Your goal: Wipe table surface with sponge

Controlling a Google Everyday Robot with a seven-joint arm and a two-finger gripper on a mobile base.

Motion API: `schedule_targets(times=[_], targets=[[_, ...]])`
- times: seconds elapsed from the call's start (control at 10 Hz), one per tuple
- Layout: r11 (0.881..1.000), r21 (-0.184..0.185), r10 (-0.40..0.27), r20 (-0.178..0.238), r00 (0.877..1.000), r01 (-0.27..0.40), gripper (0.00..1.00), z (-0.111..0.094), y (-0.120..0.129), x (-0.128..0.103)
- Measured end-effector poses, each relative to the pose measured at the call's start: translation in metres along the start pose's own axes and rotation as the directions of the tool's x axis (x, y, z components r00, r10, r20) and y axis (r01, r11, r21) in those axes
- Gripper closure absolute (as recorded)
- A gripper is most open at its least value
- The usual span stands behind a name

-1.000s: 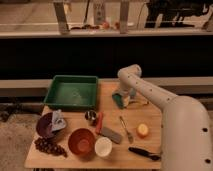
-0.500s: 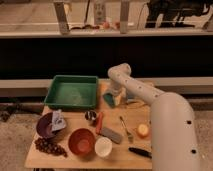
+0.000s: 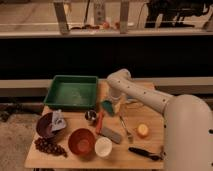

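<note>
Sponge [image 3: 106, 106] at frame centre, flat on table surface [image 3: 75, 159], just off lower right corner of green tray [image 3: 75, 78]
Gripper [image 3: 113, 103] right at sponge, on its upper right side; grip state: cannot tell
Risks, judged:
- stroke left: sponge jams on tray wall
- stroke toward bottom of frame: shoves red-handled tool [image 3: 100, 121] and grey block [image 3: 111, 134] just below
- bare strip narrow; if hold is weak, sponge left behind mid-wipe

The surface [image 3: 120, 159] is a plain, light tan wooden rectangle, lying level. The sponge [image 3: 106, 106], a small teal-green soft pad, rests on it around the middle, slightly toward the back. The tool [image 3: 111, 102] is right at the sponge's upper right edge.
</note>
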Motion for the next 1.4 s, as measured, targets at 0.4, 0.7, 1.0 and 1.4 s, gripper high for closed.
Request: schedule_targets(times=[0.4,0.7,1.0,1.4], targets=[[0.999,-0.002,0.052,-0.025,0.998,-0.052,1.00,-0.010,0.015,0.024],[0.998,-0.002,0.065,-0.065,0.996,-0.066,1.00,-0.010,0.004,0.050],[0.998,0.011,0.058,-0.074,0.996,-0.058,1.00,-0.003,-0.018,0.064],[0.999,0.024,-0.020,-0.021,1.000,0.021,1.00,0.006,-0.050,0.046]])
